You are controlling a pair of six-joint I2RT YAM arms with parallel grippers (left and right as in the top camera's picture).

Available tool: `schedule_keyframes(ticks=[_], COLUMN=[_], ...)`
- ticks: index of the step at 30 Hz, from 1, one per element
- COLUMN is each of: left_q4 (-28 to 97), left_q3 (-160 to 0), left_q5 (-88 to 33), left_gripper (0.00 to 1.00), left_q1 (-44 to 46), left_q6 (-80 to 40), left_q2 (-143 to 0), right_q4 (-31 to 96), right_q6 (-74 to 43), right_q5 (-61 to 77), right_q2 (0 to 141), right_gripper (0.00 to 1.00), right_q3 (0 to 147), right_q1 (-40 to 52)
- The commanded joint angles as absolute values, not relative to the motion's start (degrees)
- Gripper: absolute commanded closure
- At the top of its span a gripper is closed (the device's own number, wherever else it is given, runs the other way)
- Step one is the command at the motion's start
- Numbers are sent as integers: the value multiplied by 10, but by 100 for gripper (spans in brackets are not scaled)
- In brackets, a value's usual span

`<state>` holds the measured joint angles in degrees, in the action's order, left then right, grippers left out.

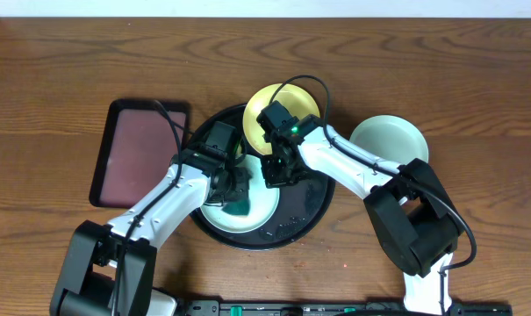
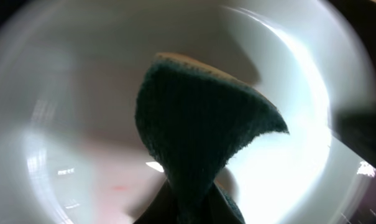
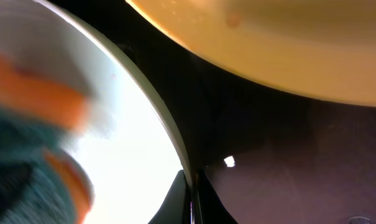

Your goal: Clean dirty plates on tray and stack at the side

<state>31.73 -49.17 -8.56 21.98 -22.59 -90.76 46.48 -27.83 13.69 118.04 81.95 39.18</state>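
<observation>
A pale blue-green plate (image 1: 247, 215) lies in the black tray (image 1: 304, 215). My left gripper (image 1: 237, 195) is shut on a dark green sponge (image 2: 200, 137) and presses it onto this plate (image 2: 287, 74); a faint red smear (image 2: 122, 185) shows beside it. My right gripper (image 1: 276, 174) is shut on the plate's right rim (image 3: 169, 130), one finger inside and one outside. The pale yellow plate (image 1: 269, 101) sits at the tray's back edge, also in the right wrist view (image 3: 268, 43). A second blue-green plate (image 1: 390, 139) lies on the table right of the tray.
A dark maroon rectangular tray (image 1: 140, 149) lies left of the black tray. The wooden table (image 1: 63, 61) surrounds everything. Both arms cross over the black tray.
</observation>
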Motion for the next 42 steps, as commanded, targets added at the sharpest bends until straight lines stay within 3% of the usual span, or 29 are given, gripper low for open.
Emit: schedule_keyframes(ticks=[1, 7, 17, 22, 29, 35, 42], left_q4=[341, 372, 350, 317, 300, 319, 454], left_q3=[-487, -486, -486, -486, -487, -549, -701], left_q5=[112, 93, -268, -177, 163, 104, 62], left_gripper=[92, 93, 93, 92, 93, 92, 93], left_q1=[219, 220, 220, 218, 183, 155, 149], left_q6=[-370, -401, -174, -202, -378, -356, -290], left_q2=[-914, -914, -914, -914, -914, -903, -849], right_q4=[463, 463, 462, 464, 469, 469, 472], right_q6=[-272, -271, -272, -271, -269, -269, -264], right_q5=[140, 140, 140, 140, 141, 143, 155], right_q2=[1185, 1185, 1185, 1185, 1185, 1185, 1185], right_gripper=[99, 99, 99, 99, 99, 99, 99], right_q3=[831, 831, 831, 831, 831, 831, 831], right_q1=[390, 390, 390, 390, 390, 389, 381])
